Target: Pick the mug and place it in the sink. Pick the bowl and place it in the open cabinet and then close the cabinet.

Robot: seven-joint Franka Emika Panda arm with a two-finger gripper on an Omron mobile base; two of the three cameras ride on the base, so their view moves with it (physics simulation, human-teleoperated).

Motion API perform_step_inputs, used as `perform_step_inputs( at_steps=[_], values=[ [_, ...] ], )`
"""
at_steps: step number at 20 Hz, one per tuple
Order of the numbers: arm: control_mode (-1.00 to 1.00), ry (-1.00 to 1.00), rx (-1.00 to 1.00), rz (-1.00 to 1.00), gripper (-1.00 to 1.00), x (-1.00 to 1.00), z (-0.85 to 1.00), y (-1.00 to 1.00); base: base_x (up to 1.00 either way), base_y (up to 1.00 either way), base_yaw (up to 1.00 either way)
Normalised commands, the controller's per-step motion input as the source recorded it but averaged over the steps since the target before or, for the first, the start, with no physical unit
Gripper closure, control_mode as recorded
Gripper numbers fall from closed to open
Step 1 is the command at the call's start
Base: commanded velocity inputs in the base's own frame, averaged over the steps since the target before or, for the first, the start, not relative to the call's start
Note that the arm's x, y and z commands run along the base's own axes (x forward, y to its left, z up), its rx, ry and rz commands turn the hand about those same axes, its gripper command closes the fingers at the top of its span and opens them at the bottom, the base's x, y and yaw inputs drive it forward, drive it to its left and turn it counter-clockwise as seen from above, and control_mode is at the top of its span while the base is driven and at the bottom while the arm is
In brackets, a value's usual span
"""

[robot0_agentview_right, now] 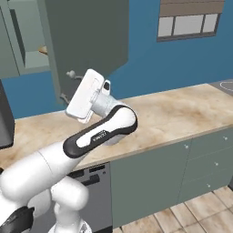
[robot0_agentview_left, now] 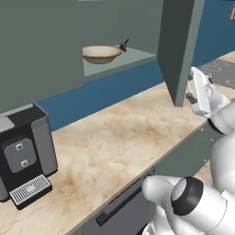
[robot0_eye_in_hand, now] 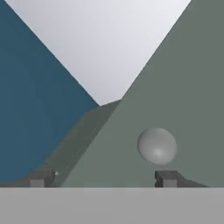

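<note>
The bowl (robot0_agentview_left: 102, 53) already sits on the cabinet (robot0_agentview_left: 55, 41) shelf, upper middle of the left base view, so I judge the placing step done. A small dark object (robot0_agentview_left: 124, 45) stands just beside the bowl's right rim; I cannot tell what it is. Of the mug and the sink I can say nothing from here, so I can't judge that half of the task.

What is left, as far as I can see, is closing the cabinet. Its door (robot0_agentview_left: 180, 46) stands open, swung out toward me, edge-on in the upper right of the left base view and filling the upper middle of the right base view. The knob (robot0_eye_in_hand: 157, 146) shows in the lower right of my hand view, pale and round, just above my right-hand finger tip (robot0_eye_in_hand: 168, 178). In the right base view the knob (robot0_agentview_right: 70, 73) sits at the door's left edge, just left of my hand.

My gripper (robot0_eye_in_hand: 105, 179) is up against the door near the knob, fingers spread wide apart with nothing between them. In the left base view my hand (robot0_agentview_left: 200, 92) is at the door's lower right; the finger tips themselves are hidden there.

The counter (robot0_agentview_left: 119, 137) lies below, with a coffee machine (robot0_agentview_left: 23, 153) at the left edge of the left base view. I judge the door needs a push to swing it shut over the bowl.
</note>
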Motion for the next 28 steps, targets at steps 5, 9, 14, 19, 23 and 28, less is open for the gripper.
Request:
perform_step_inputs(
  at_steps=[5,9,14,19,23,28],
  values=[
    [-1.0,-0.3,0.05,-0.22,-1.0,0.53,0.0,1.0,0.0,0.0,0.0],
    [-1.0,-0.33,0.0,-0.27,-1.0,0.64,0.02,1.0,0.0,0.0,0.0],
    [-1.0,-0.19,0.0,-0.4,-1.0,0.93,0.0,1.0,0.0,0.0,0.0],
    [-1.0,-0.04,-0.01,-0.5,-1.0,1.0,0.0,1.0,0.0,0.0,0.0],
    [-1.0,0.03,0.0,-0.51,-1.0,0.88,0.0,0.99,0.0,0.0,0.0],
    [-1.0,0.42,-0.01,-0.5,-1.0,0.57,0.0,0.73,0.0,0.0,0.0]
  ],
)
